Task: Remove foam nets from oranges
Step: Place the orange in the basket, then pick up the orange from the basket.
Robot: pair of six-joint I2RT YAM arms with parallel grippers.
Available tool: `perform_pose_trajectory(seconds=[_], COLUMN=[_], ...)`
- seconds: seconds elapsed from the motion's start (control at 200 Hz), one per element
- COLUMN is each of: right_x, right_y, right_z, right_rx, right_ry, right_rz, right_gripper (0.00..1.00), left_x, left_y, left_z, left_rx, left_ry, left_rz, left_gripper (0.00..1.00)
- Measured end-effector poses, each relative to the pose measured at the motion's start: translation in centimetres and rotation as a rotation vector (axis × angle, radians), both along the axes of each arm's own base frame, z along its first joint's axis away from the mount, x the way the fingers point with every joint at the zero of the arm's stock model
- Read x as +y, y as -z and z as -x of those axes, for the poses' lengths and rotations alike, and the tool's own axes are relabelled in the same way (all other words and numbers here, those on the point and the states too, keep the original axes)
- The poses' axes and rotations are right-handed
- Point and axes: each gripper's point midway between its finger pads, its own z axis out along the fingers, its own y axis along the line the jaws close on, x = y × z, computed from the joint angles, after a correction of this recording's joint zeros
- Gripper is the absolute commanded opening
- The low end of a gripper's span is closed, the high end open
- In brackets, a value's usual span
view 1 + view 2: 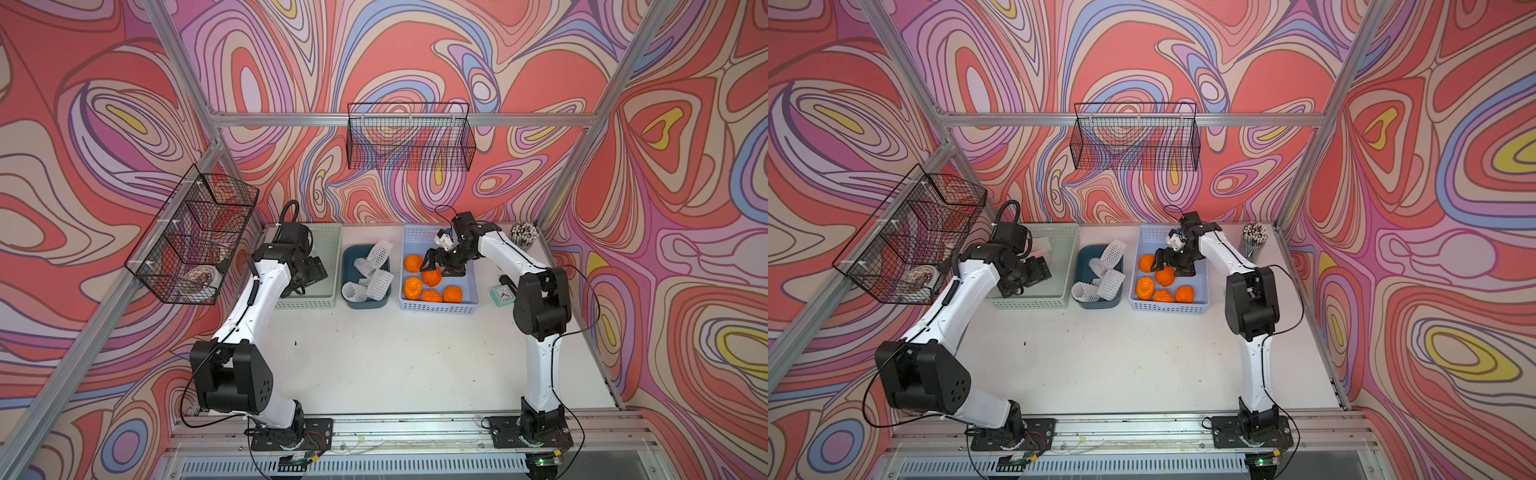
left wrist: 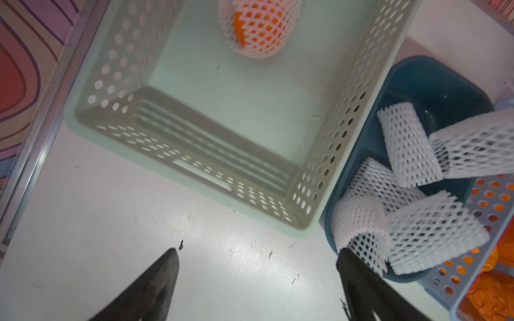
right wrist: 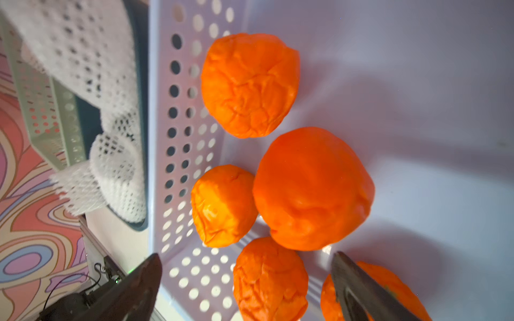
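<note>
Several bare oranges (image 1: pixel 432 276) lie in a lavender basket (image 1: pixel 469 291) at the back right. My right gripper (image 1: pixel 434 268) hangs open just over them, and in the right wrist view an orange (image 3: pixel 271 280) shows between the fingers of this gripper (image 3: pixel 247 257), untouched. Several empty foam nets (image 1: pixel 370 278) fill a dark teal bin (image 1: pixel 351 255). In the left wrist view one orange still in its foam net (image 2: pixel 260 27) rests in a pale green basket (image 2: pixel 194 178). My left gripper (image 2: pixel 258 252) is open and empty above that basket's near side.
Black wire baskets hang on the back wall (image 1: pixel 409 137) and on the left wall (image 1: pixel 195 237). A cup of pens (image 1: pixel 524 235) and a small teal clock (image 1: pixel 503 295) stand by the right arm. The white table (image 1: pixel 395 357) stretches in front of the containers.
</note>
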Motion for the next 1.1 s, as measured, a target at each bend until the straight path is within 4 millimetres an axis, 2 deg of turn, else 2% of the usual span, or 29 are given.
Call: perform_pose_trajectory(seconds=[0.21, 0.451, 0.571, 0.761, 0.956, 1.102], right_x=[0.2, 0.2, 0.1, 0.0, -0.1, -0.1], right_y=[-3.4, -4.0, -5.2, -7.1, -7.0, -6.9], right_z=[1.1, 2.4, 2.9, 3.6, 4.2, 4.4], right_rx=[-0.061, -0.058, -0.076, -0.11, -0.096, -0.093], right_ry=[0.006, 0.002, -0.002, -0.012, -0.025, -0.038], right_rz=[-0.056, -0.073, -0.082, -0.095, -0.087, -0.081], right_gripper=[0.98, 0.98, 0.98, 0.98, 0.98, 0.98], left_x=[0.5, 1.3, 2.0, 2.7, 3.7, 4.3], left_y=[1.8, 4.5, 5.2, 6.6, 9.0, 9.8], left_z=[-4.0, -7.6, -9.1, -11.0, -12.1, -12.8], left_rx=[0.018, 0.06, 0.063, 0.076, 0.109, 0.116], left_ry=[-0.021, -0.047, -0.062, -0.069, -0.078, -0.081], left_rz=[0.01, 0.008, -0.007, -0.009, -0.009, -0.015], left_gripper=[0.9, 0.89, 0.89, 0.89, 0.89, 0.89])
